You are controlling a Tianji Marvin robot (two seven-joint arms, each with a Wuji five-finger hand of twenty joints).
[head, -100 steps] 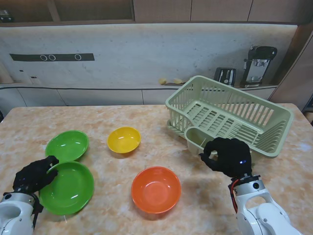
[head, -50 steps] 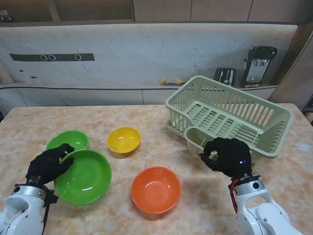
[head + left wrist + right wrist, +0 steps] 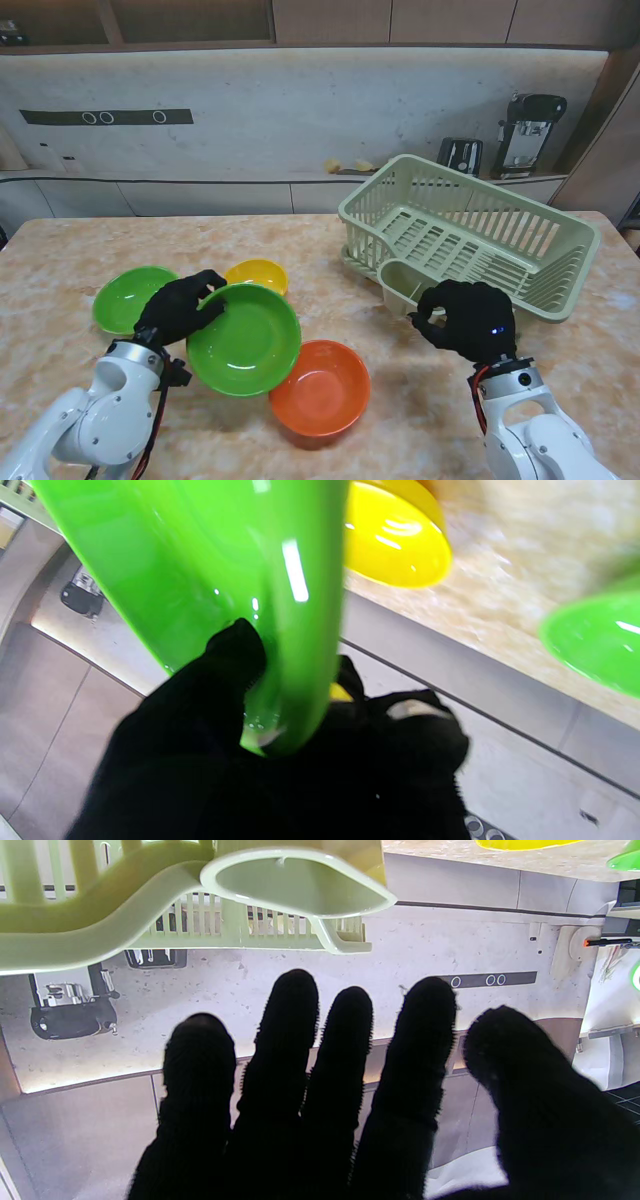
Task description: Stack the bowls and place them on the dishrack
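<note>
Left hand clamped on rim of large green bowl, thumb inside the rim, other fingers behind it, clear in the left wrist view where the hand pinches the bowl edge. Bowl is lifted off the table and tilted, its right edge overlapping the orange bowl, its far edge covering part of the yellow bowl. Small green bowl sits on the table just left of the hand, apart from the held one. Orange bowl rests on the table nearer to me than the yellow bowl. Right hand holds nothing, fingers loosely curled in the stand view, straight and a little apart in the right wrist view; it hovers just in front of the dishrack, near the rack's cutlery cup. Dishrack stands on the right side of the table, no bowls in it.
</note>
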